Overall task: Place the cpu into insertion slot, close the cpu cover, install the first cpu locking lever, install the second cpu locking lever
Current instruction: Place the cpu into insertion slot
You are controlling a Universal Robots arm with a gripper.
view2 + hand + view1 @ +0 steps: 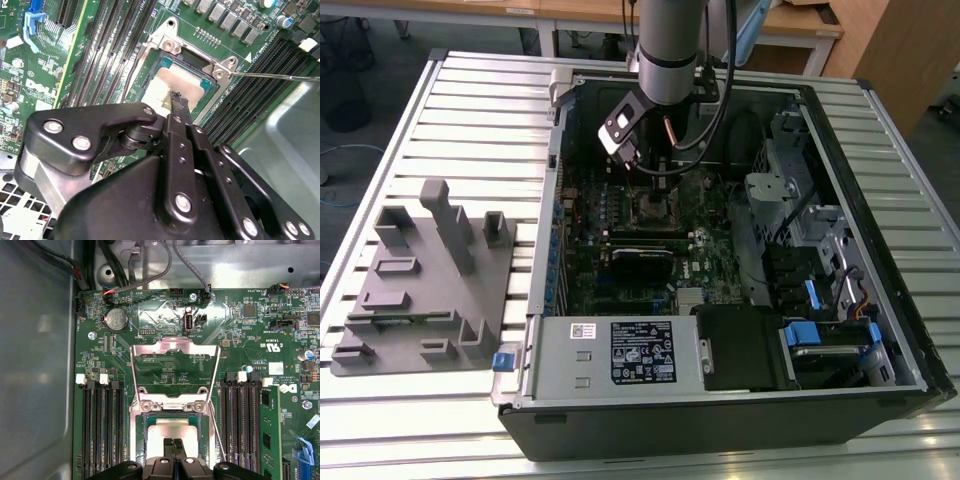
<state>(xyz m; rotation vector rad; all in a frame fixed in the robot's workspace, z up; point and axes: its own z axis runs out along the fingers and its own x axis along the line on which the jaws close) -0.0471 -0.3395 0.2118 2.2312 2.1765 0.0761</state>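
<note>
Second wrist view: cpu (162,87) just beneath fingers (179,112).

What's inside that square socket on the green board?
A pale silver chip lies in the socket, cover flipped open. The end effector hides part of it; the socket floor is covered.
</note>
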